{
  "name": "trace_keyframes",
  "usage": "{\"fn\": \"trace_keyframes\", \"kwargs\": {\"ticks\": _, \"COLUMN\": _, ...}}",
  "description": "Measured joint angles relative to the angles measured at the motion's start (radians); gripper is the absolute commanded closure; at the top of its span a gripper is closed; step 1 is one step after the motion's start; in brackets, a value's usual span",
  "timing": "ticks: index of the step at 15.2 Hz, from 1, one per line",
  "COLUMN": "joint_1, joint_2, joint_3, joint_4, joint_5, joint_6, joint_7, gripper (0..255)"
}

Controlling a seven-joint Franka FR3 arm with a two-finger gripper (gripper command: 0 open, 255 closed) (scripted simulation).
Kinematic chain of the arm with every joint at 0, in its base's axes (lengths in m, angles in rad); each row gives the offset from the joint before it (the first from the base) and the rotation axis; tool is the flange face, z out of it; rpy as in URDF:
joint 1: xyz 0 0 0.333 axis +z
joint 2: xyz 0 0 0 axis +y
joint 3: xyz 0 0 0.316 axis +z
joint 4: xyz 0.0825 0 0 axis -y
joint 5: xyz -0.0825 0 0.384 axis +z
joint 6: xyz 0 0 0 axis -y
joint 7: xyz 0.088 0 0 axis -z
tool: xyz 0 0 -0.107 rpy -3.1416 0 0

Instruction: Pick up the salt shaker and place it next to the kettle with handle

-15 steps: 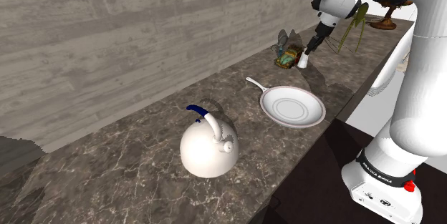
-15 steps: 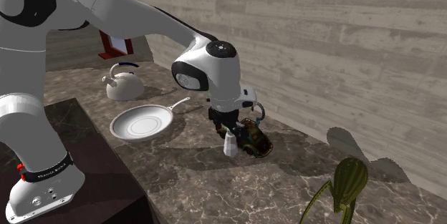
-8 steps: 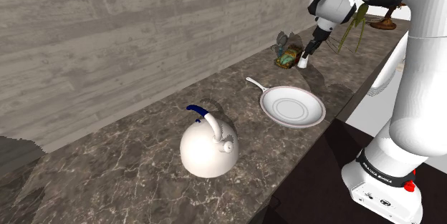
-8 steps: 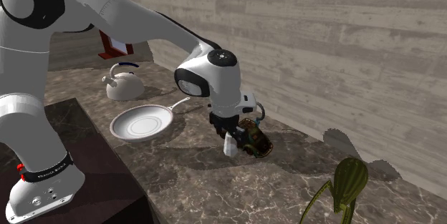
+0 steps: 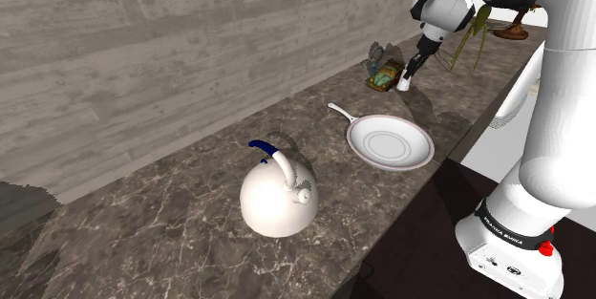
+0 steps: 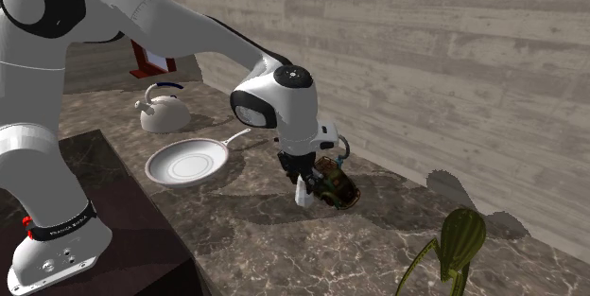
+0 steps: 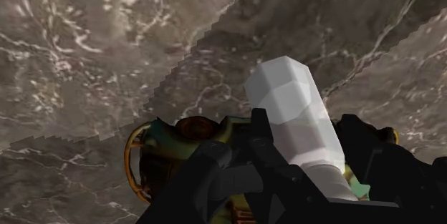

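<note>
In the shoulder view, the black claw [image 5: 412, 68] is clamped on the small white faceted salt shaker [image 5: 405, 83] at the far right of the dark marbled surface [image 5: 162, 221]. A green-and-gold ornament [image 5: 384, 75] sits just beside it. The round white kettle with a blue handle [image 5: 277, 197] stands well apart to the near left, and a white frying pan [image 5: 389, 141] lies between them.

In the second exterior view, the salt shaker [image 6: 302, 191] stands upright under the claw [image 6: 301, 173], near the ornament [image 6: 336, 182].

In the wrist view, the fingers [image 7: 256, 133] squeeze the salt shaker [image 7: 297, 119] on its flat sides. It looks light, rigid and smooth. A tilted hold like this may pivot, so gripping across the middle of the body seems safest.
</note>
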Motion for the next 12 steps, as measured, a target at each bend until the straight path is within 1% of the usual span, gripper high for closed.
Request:
{"fn": "trace_keyframes", "kwargs": {"ticks": 7, "joint_1": 0.000, "joint_2": -0.002, "joint_3": -0.002, "joint_4": 0.003, "joint_5": -0.003, "joint_6": -0.004, "joint_7": 0.003, "gripper": 255}}
{"fn": "trace_keyframes", "kwargs": {"ticks": 12, "joint_1": 0.017, "joint_2": -0.040, "joint_3": -0.022, "joint_4": 0.018, "joint_5": -0.046, "joint_6": -0.040, "joint_7": 0.038, "gripper": 255}}
